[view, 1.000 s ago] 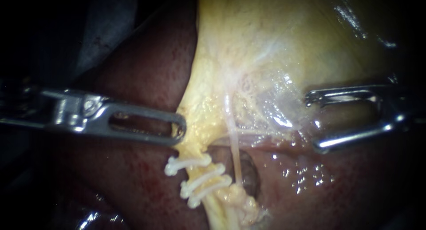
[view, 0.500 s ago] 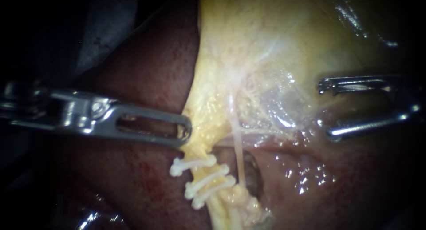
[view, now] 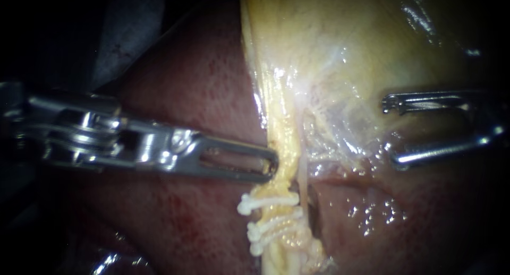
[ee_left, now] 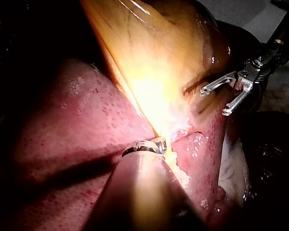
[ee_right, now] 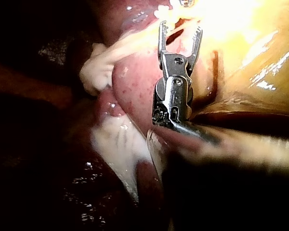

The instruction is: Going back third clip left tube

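Clips (view: 272, 225) on left tube (view: 280, 147) shifted rightward with left instrument (view: 273, 164), grip unclear; right instrument (view: 390, 131) jaws spread.

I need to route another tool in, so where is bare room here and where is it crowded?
Free: bare liver below the left instrument, beside the clips; also liver below the right instrument, jaws open. Crowded: the tube, where left instrument and clips sit close.

White clips (view: 268, 202), yellow tube (view: 284, 147), red-speckled maroon liver (view: 202, 84), amber gallbladder (view: 361, 41).
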